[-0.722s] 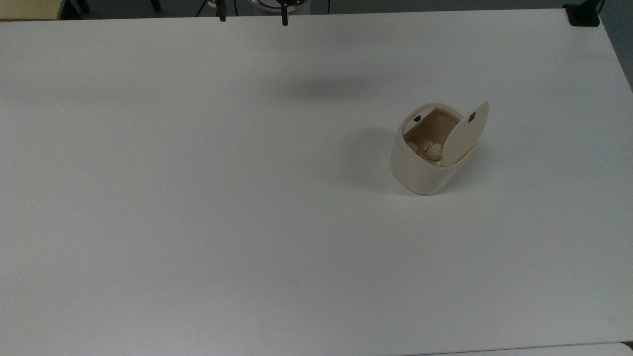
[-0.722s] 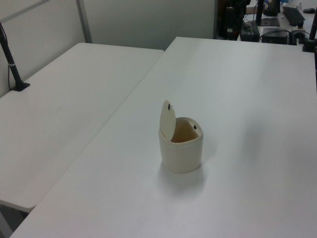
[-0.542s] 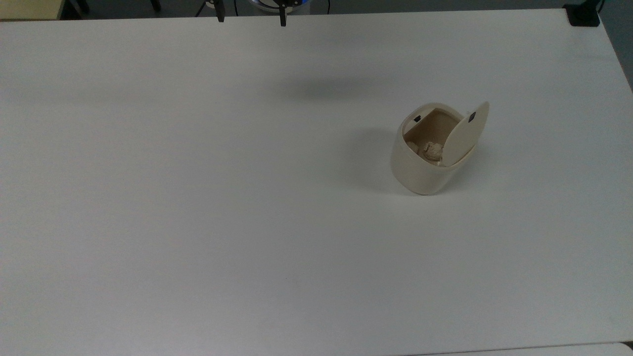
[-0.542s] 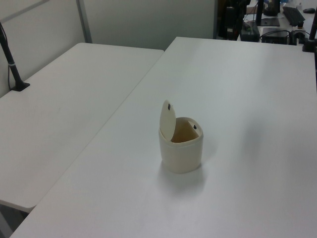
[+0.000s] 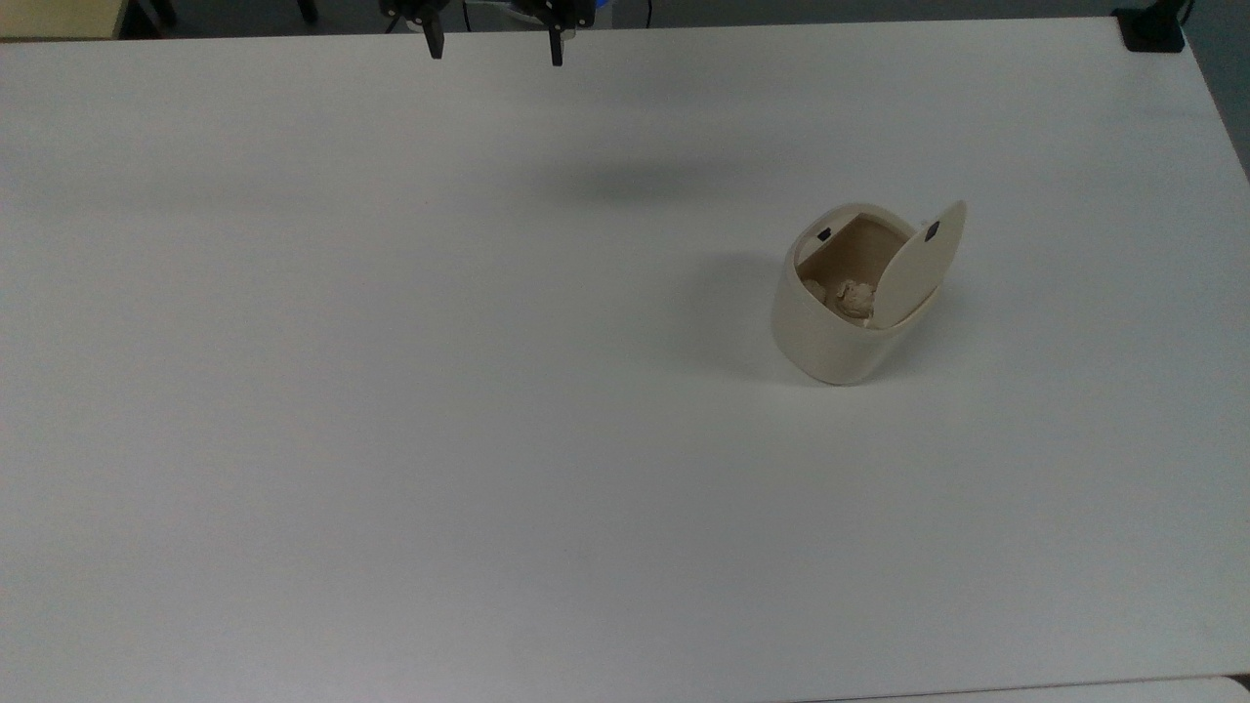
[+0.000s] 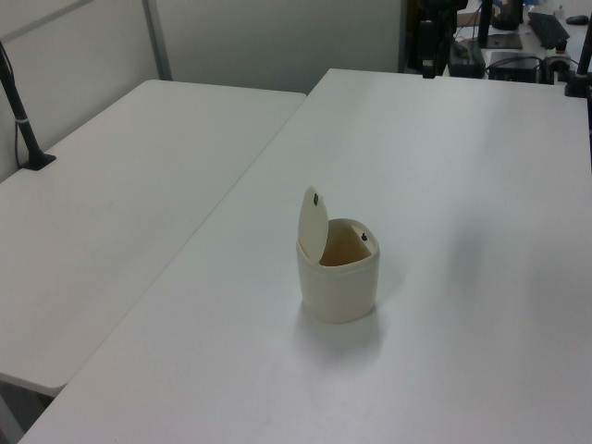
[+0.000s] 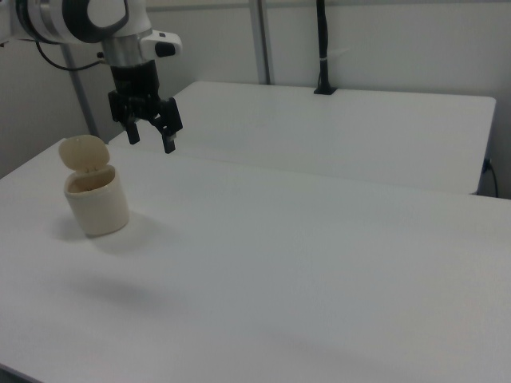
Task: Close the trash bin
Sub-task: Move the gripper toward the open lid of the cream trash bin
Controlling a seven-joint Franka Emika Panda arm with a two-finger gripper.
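Note:
The cream trash bin stands on the white table, at the top view's right of centre. Its lid is raised, nearly upright, with a small black mark near the top edge. Crumpled paper lies inside the bin. My gripper hangs open high above the table, at the top view's upper edge, far from the bin. Nothing is between its two black fingers.
A second white table adjoins this one. A black post is clamped to that table's far side. Dark equipment sits beyond the table's far end in the left view.
The gripper's fingers have come a little further into the top view from its upper edge. The bin and its lid have not moved.

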